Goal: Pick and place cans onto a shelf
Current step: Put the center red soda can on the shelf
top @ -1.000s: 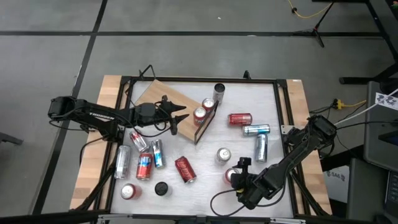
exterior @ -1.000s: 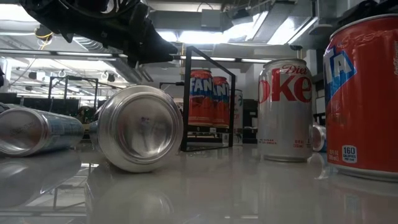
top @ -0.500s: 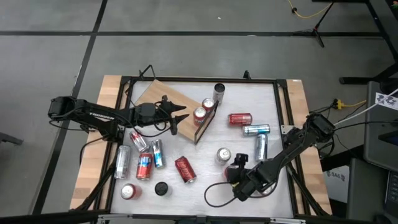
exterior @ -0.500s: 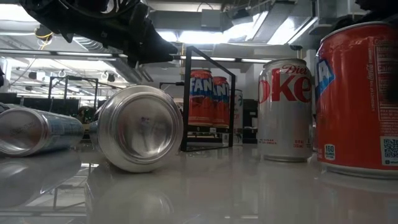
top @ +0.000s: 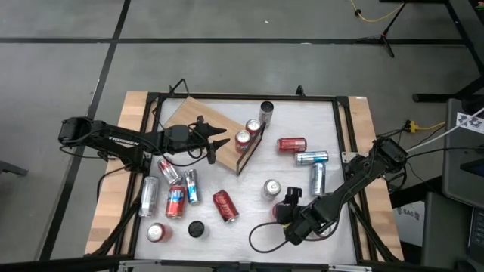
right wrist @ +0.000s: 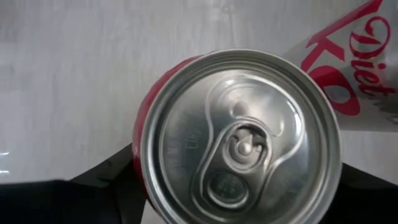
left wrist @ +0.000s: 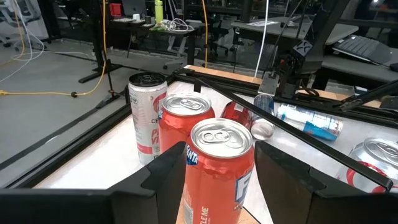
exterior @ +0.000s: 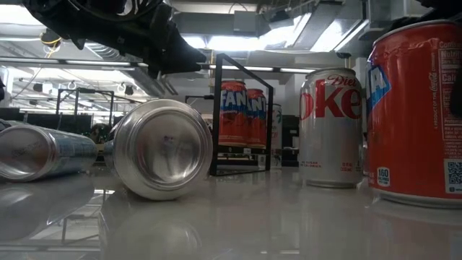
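The shelf (top: pixel 198 121), a light wooden board with a black frame (top: pixel 249 148), lies at the far left. Two red cans (top: pixel 243 138) (top: pixel 253 126) stand on it. My left gripper (top: pixel 220 149) hovers open above the board, just short of the nearer can (left wrist: pixel 217 168) and touching nothing. At the near right an upright red can (top: pixel 280 214) stands on the table with my right gripper (top: pixel 286 204) shut around it. Its silver top (right wrist: pixel 239 140) fills the right wrist view. A Diet Coke can (top: pixel 271 189) stands right behind it. My right gripper has the upright red can between its two fingers (right wrist: pixel 109 180), one on each side of the wall (right wrist: pixel 140 155) just below the rim. The fingers come steeply from above, slanting in from the near right. The can stands upright with its base (exterior: pixel 415 198) on the table.
Cans lie scattered on the white table: a red one (top: pixel 291 143), two silver ones (top: pixel 311 158) (top: pixel 318 180), another red one (top: pixel 225 205) and a cluster at the near left (top: pixel 175 198). A silver can (top: pixel 266 109) stands beyond the frame, an upright can with a black top (top: pixel 197 228) near the front.
My right arm has swung a little toward the table's left, onto the red can. The can has slid slightly and turned about its upright axis, showing a different part of its label in the low view, and it stays upright on the table.
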Controlling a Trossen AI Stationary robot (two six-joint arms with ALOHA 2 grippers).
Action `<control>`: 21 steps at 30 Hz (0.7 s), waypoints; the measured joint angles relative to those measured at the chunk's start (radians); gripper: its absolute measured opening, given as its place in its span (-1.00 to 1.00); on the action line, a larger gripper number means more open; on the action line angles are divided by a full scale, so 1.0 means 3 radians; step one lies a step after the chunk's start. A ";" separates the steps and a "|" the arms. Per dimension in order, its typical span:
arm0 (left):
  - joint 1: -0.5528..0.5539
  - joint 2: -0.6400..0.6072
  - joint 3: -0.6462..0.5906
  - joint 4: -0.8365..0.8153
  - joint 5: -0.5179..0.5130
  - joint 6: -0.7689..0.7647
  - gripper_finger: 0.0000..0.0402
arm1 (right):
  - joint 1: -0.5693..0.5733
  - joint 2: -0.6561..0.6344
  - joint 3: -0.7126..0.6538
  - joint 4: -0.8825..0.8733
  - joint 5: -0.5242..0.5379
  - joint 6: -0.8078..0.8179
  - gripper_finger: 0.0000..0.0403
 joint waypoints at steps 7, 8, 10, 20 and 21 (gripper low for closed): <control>0.0000 0.0000 0.0000 0.0000 0.0000 0.0000 -0.09 | -0.0001 0.0000 0.0000 0.0023 -0.0001 -0.0003 0.48; 0.0000 0.0000 0.0000 0.0000 0.0000 0.0000 -0.09 | -0.0001 0.0000 0.0000 0.0024 -0.0001 -0.0003 0.46; 0.0000 0.0000 0.0000 0.0000 0.0000 0.0000 -0.09 | -0.0001 0.0000 0.0000 0.0025 0.0000 -0.0004 0.41; 0.0000 0.0000 0.0000 0.0000 0.0000 -0.0001 -0.09 | -0.0001 0.0000 0.0000 0.0024 -0.0001 -0.0005 0.43; 0.0000 0.0000 0.0000 0.0000 0.0000 -0.0001 -0.09 | -0.0001 0.0000 0.0003 0.0021 -0.0003 -0.0006 0.42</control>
